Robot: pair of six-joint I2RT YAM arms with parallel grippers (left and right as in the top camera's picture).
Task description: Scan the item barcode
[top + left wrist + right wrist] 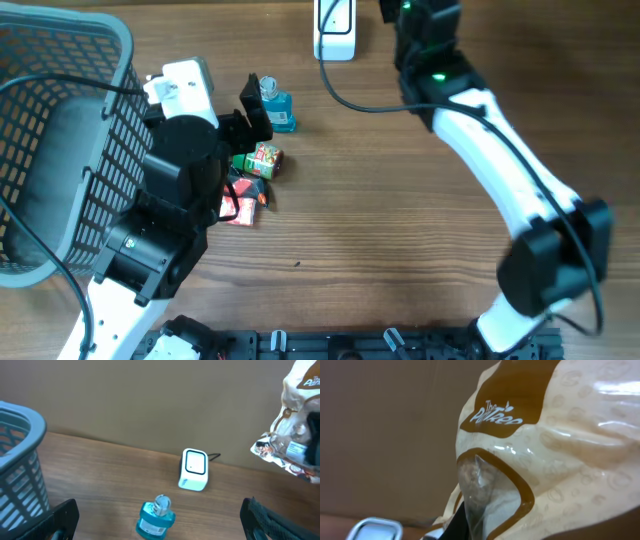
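Step in hand: presenting. My right pincer (464, 521) is clamped shut on the bag (545, 450), up and right of the scanner (193, 469). My left pincer (161, 512) gapes, empty. Next, probably: turn the barcode toward the scanner.

two arms of one make, as we see them from overhead: the left arm (165, 215) is mostly fat black cylindrical joint housings above a white lower link, with a white boxy module (182, 88) near its wrist and a thin black cable (100, 84) trailing from it. the right arm (490, 170) wears a long glossy white shell between black joints. a second black cable (540, 188) runs along that shell, and a small green light (437, 76) glows on the dark upper section. through the left wrist camera we make out matte black fingers (62, 519) at both lower corners.
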